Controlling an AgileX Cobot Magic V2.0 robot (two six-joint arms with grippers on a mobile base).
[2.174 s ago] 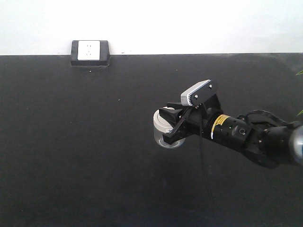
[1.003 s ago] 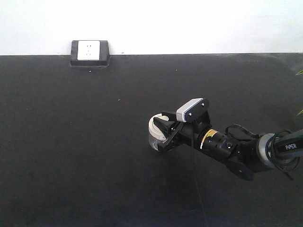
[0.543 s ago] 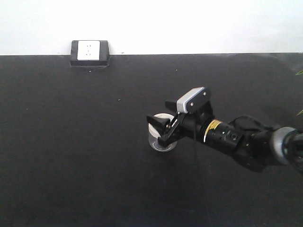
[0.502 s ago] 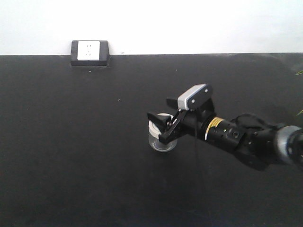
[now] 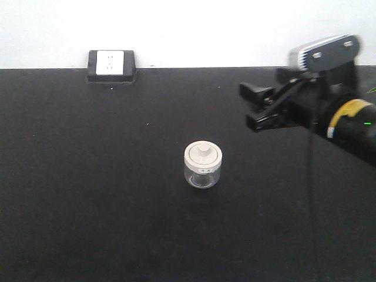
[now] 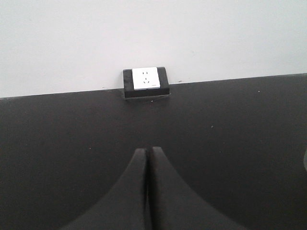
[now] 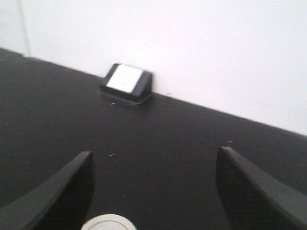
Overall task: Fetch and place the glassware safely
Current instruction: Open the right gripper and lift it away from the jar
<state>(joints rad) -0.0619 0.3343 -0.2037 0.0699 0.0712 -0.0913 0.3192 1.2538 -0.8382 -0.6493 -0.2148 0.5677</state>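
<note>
Glass jar [image 5: 203, 165] with its white lid [image 5: 203, 155] stands upright mid-worktop [image 5: 88, 176], free of both arms. Your right pincer [image 5: 257, 106] hangs spread wide toward the right edge; your left pincer [image 6: 147, 158] is clenched, facing the rear-edge socket box [image 6: 146, 81].

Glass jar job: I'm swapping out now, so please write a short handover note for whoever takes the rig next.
Right claw: open, empty, raised up and to the right of the jar.
Left claw: shut, empty, facing the white wall socket in its black box.
Small squat clear glass jar with round white lid: upright on the black tabletop, lid on, nothing touching it.
Done: jar placed and released.
Left: apparently only clearing the right arm away.
</note>
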